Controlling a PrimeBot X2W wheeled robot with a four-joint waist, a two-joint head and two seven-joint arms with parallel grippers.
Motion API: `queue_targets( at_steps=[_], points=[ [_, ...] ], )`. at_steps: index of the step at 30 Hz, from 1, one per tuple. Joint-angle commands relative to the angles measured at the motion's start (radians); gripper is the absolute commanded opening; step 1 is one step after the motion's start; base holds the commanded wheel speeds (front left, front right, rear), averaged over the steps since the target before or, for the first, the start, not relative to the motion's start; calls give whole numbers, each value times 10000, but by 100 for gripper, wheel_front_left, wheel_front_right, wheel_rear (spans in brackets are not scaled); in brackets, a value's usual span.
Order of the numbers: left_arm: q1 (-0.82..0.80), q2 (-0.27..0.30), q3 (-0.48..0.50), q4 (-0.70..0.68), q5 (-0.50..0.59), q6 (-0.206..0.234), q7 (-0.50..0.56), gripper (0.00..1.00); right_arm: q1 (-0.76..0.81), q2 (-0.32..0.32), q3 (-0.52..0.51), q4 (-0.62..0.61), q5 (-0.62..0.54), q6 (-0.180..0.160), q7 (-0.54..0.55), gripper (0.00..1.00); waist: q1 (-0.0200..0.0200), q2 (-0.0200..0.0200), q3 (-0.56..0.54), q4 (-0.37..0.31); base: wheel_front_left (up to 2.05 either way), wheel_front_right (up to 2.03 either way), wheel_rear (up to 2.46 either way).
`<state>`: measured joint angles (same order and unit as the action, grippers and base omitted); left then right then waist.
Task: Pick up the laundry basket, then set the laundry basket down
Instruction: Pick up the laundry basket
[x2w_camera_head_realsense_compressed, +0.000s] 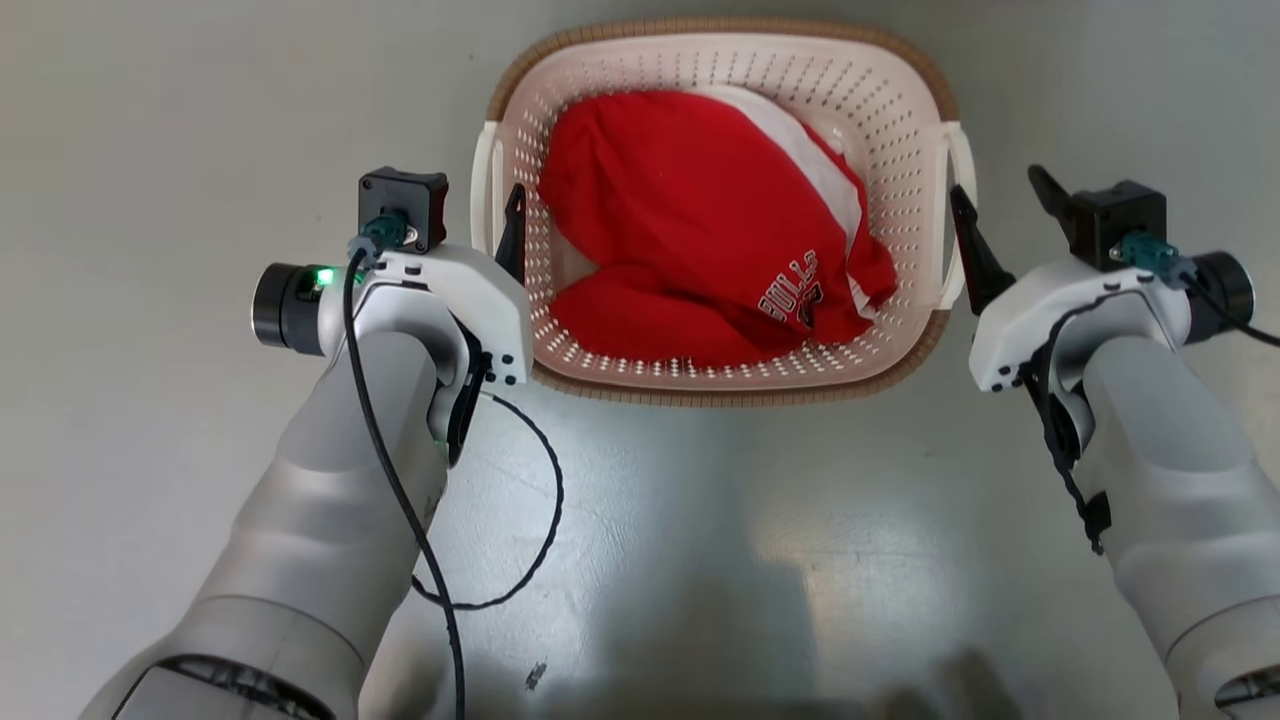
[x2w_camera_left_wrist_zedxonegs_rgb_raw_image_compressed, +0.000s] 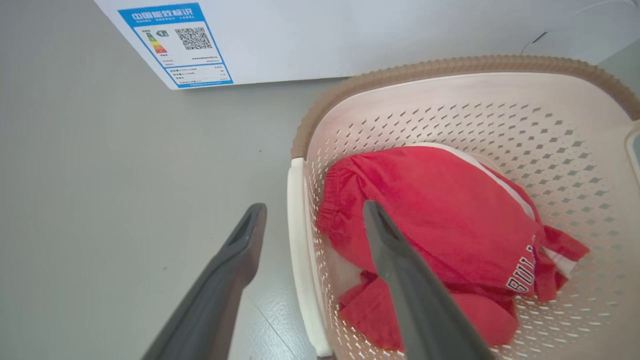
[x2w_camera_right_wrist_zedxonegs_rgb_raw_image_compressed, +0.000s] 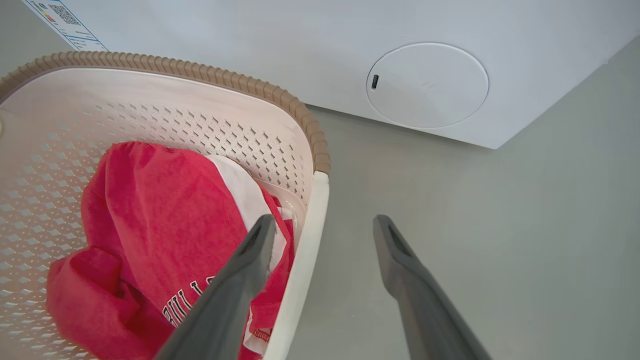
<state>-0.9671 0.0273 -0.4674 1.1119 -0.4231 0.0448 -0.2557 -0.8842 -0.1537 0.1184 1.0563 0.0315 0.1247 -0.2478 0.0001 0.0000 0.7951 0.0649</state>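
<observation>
Laundry basket (x2w_camera_head_realsense_compressed: 700, 392) sat on the grey floor (x2w_camera_head_realsense_compressed: 150, 120), upper centre of the head view, with a red Bulls garment (x2w_camera_head_realsense_compressed: 690, 220) inside. Left gripper (x2w_camera_left_wrist_zedxonegs_rgb_raw_image_compressed: 315, 206) straddled the left handle (x2w_camera_left_wrist_zedxonegs_rgb_raw_image_compressed: 299, 235) and right gripper (x2w_camera_right_wrist_zedxonegs_rgb_raw_image_compressed: 325, 220) straddled the right handle (x2w_camera_right_wrist_zedxonegs_rgb_raw_image_compressed: 307, 250). Both were spread wide, pinching nothing. Judgement: close both together squarely on the handles, then lift level.

- We identify a laundry area.
- We note a white appliance (x2w_camera_right_wrist_zedxonegs_rgb_raw_image_compressed: 250, 35) with an energy label (x2w_camera_left_wrist_zedxonegs_rgb_raw_image_compressed: 176, 46) and a round cover (x2w_camera_right_wrist_zedxonegs_rgb_raw_image_compressed: 427, 85).
- We note the laundry basket (x2w_camera_head_realsense_compressed: 905, 110) holding red clothing (x2w_camera_head_realsense_compressed: 680, 210) on a grey floor (x2w_camera_head_realsense_compressed: 150, 120).
</observation>
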Motion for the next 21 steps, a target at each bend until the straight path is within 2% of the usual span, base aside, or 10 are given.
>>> queue_targets(
  at_steps=[1,8,21],
  points=[
    [-135,229,61,28,-87,94,-61,100,123,111,216,-71,132,60,-139,100,-1,0,196,9,0,0,0],
    [-705,229,-298,513,-703,74,-14,100,-194,171,413,-31,229,60,-139,100,-1,0,717,52,0,0,0],
    [-1396,229,-1119,1091,-1411,-64,913,100,-584,288,649,431,462,60,-139,100,-1,0,1074,-54,0,0,0]
  ],
)
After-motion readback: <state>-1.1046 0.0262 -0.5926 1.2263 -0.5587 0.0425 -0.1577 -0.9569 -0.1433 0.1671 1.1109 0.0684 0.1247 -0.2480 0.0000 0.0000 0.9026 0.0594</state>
